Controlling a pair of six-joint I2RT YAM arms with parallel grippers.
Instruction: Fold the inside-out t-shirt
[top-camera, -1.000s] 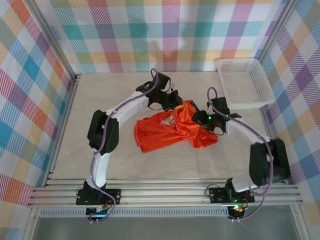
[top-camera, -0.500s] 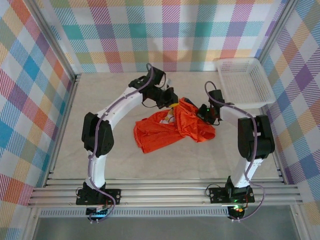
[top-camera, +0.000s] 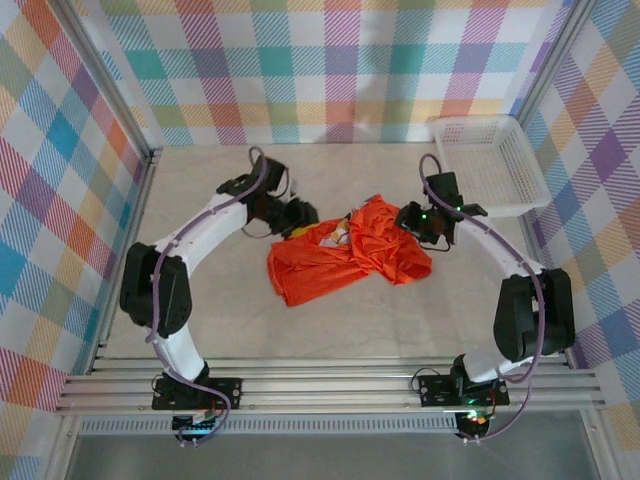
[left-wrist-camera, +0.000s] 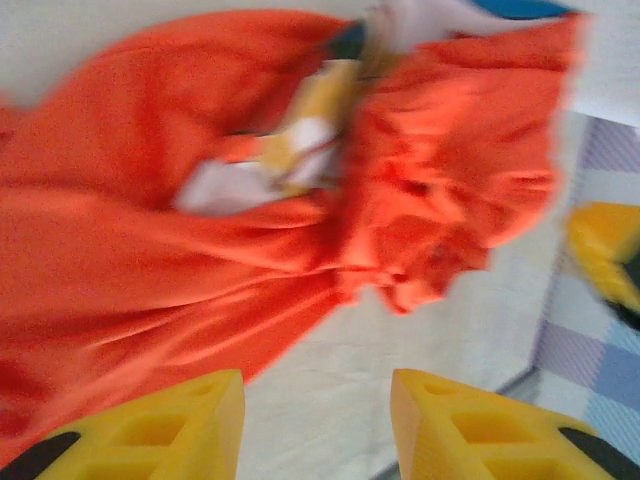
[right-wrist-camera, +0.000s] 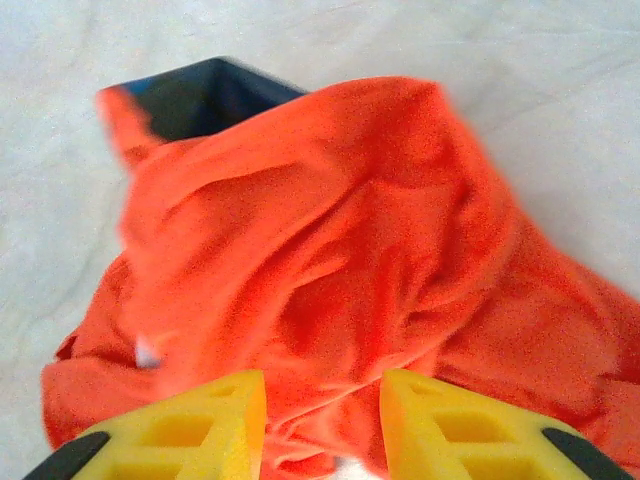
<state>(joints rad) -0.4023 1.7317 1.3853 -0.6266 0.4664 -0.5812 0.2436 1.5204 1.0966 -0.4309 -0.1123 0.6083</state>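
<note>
Shirt lying bunched, flattening step pending; left gripper and right gripper hovering part-open, gripping nothing. Next calling for grabbing edges, spreading flat.

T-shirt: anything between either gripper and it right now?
Nothing visible. The left gripper is open over the edge of the t-shirt; the right gripper is open right over the cloth. The white basket stands apart at the far right corner.
</note>
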